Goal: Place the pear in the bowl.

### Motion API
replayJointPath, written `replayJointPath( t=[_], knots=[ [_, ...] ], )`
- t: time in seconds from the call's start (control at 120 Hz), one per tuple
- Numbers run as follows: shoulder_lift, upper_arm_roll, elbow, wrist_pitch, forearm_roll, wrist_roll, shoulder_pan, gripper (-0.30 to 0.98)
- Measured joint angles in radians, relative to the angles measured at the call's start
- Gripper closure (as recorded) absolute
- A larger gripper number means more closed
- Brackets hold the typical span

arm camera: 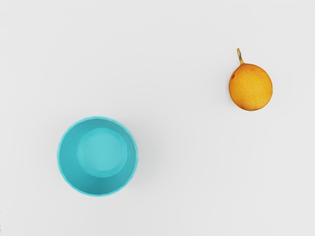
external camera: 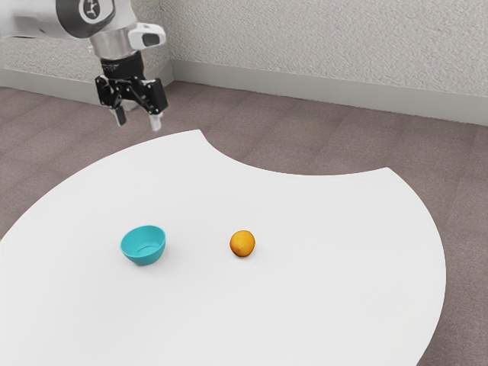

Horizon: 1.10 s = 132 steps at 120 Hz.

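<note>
"Orange pear (arm camera: 251,87), where exactly?"

"On table (external camera: 320,229), off toward ext. view's right of teal bowl (external camera: 143,244). Well apart, bare gap btwn. Not in bowl, so prob. whole job ahead."

"And fingers (external camera: 155,122)?"

"Wide apart, nothing btwn. Up high, well away from pear. Step in hand, by the look: reach for pear."

"Best way?"

"Travel high, line up over pear first, then drop straight down. Keep wide till astride the fat part. Avoid stem (arm camera: 240,56): thin, poor hold, might bend or twist. Aim approx. mid-height or a touch lower, if poss."

"Risks?"

"Roundish, so prob. apt to roll if nudged from one side. Centre w/ care, close slow, w/ equal contact both sides. Firm, no crushing. Test w/ small lift before any travel."

"Then bowl?"

"Carry well above rim, centre over opening, lower inside, let go low. Avoid knocking rim en route: could slide or tip bowl. Back out straight up, ASAP but gently."
</note>
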State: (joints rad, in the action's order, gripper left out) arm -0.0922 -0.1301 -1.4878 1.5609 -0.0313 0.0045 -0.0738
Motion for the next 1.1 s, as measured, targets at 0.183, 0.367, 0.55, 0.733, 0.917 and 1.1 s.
replayJointPath(
  t=[0.183, 0.367, 0.55, 0.733, 0.917, 1.1],
  knots=[
    [-0.012, 0.008, -0.013, 0.014, 0.004, -0.010, -0.002, 0.02],
    [-0.123, 0.027, -0.031, 0.056, 0.009, -0.077, -0.086, 0.02],
    [-0.258, 0.026, -0.030, 0.165, 0.010, -0.153, -0.127, 0.02],
    [-0.353, 0.027, -0.034, 0.305, 0.010, -0.208, -0.157, 0.02],
    [-0.410, 0.041, -0.060, 0.423, 0.008, -0.261, -0.186, 0.02],
    [-0.448, 0.058, -0.101, 0.518, 0.004, -0.298, -0.185, 0.02]
  ],
)
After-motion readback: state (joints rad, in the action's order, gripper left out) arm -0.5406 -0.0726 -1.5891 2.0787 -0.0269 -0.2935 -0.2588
